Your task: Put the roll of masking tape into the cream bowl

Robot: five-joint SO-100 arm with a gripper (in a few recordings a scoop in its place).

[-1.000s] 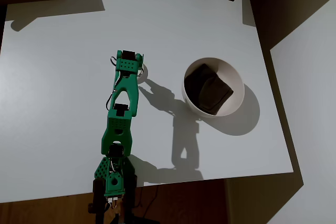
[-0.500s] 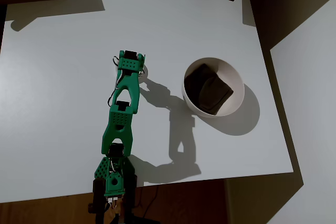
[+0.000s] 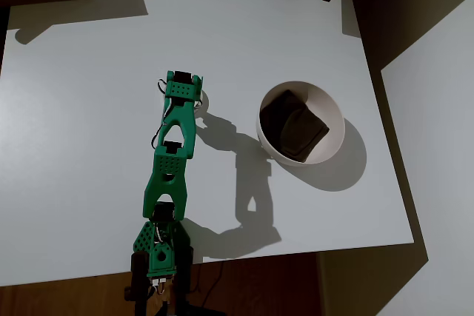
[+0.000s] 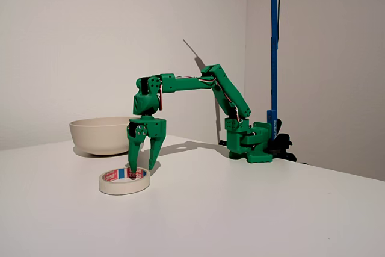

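Observation:
The roll of masking tape (image 4: 124, 182) lies flat on the white table, an off-white ring with red print. In the overhead view a sliver of the tape (image 3: 202, 101) peeks out from under the wrist. My green gripper (image 4: 142, 168) points straight down at the ring and is open. Its left fingertip (image 4: 131, 173) reaches into the centre hole and the other finger stands outside the ring's far wall. In the overhead view the gripper (image 3: 183, 95) is left of the cream bowl (image 3: 326, 105). In the fixed view the bowl (image 4: 101, 135) stands behind the tape.
A dark brown cloth lump (image 3: 294, 126) lies inside the bowl. The arm's base (image 4: 249, 142) is clamped at the table edge, with a blue pole (image 4: 274, 40) behind it. The table's right edge runs close past the bowl.
The arm has shifted slightly over the tape and its shadow on the table has moved. The tape and bowl have stayed put.

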